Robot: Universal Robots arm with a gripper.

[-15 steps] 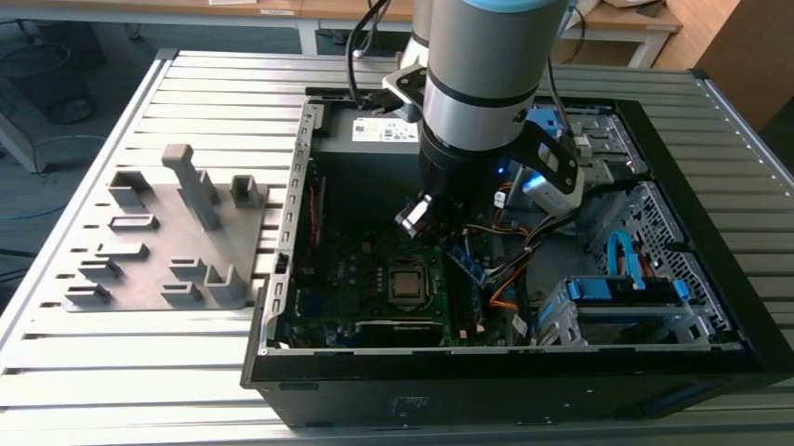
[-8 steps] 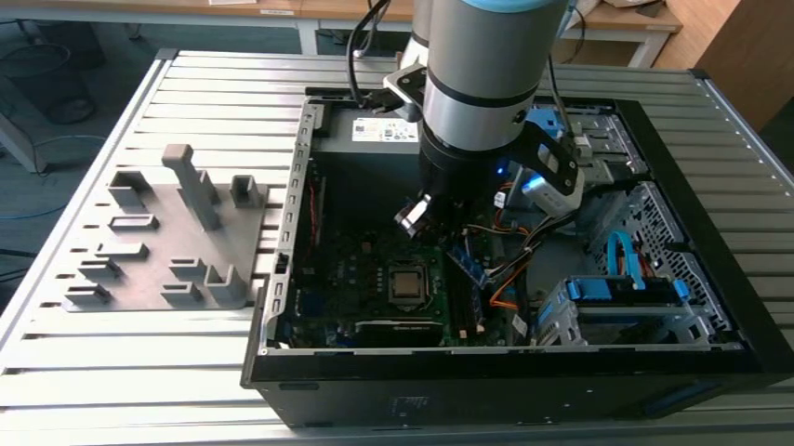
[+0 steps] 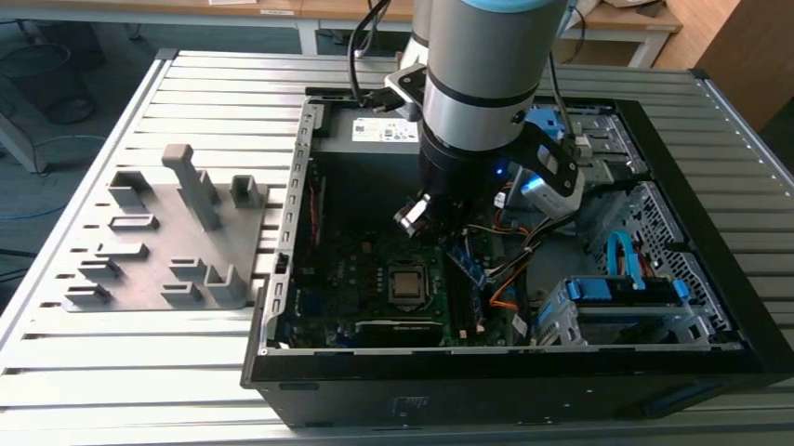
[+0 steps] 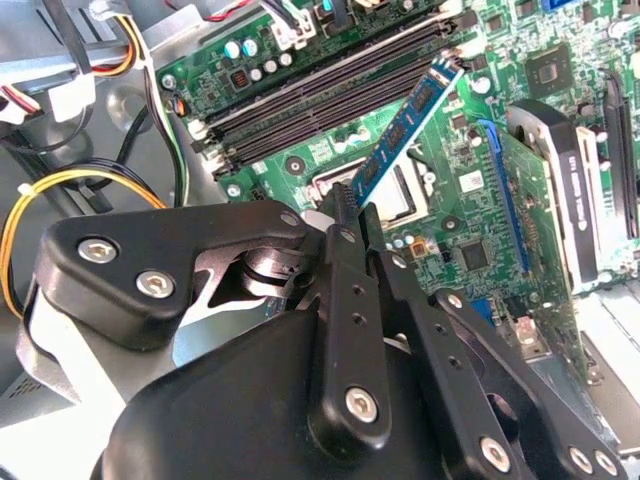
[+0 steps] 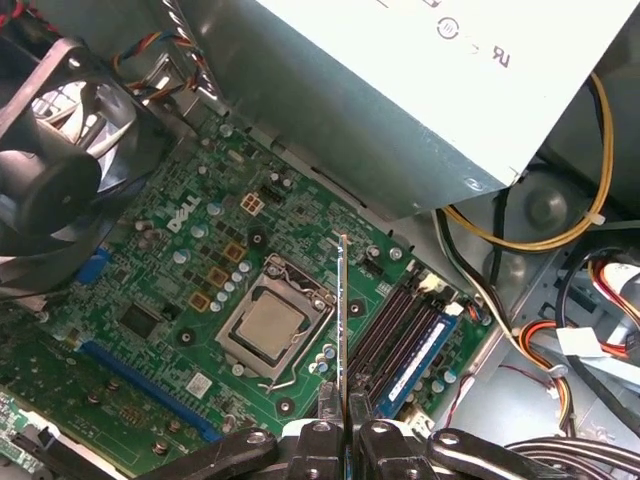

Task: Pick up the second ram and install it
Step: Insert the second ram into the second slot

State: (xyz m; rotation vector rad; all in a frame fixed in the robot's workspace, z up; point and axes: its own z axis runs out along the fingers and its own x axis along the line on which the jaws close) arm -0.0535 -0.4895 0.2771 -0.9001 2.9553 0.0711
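**A:** Status on the second ram (image 4: 405, 125)?

**B:** The gripper (image 4: 350, 208) is clamped on one short end, pinching the flat faces. We see the stick held in the air over the motherboard (image 5: 170, 290), inside the open case (image 3: 372, 390) on the worktop (image 3: 186, 93). It hangs between the processor socket (image 5: 268, 325) and the memory slots (image 5: 385, 325).

**A:** Handling?

**B:** We'd judge it light, thin and stiff, but fragile, with bare chips and edge contacts. Grip near an end, as here, and keep off the contact edge.

**A:** Orientation?

**B:** The long axis runs straight out from the fingertips, free end away from the gripper. In the second wrist view it lies at an angle to the slots, not parallel. In the first wrist view we see it edge-on.
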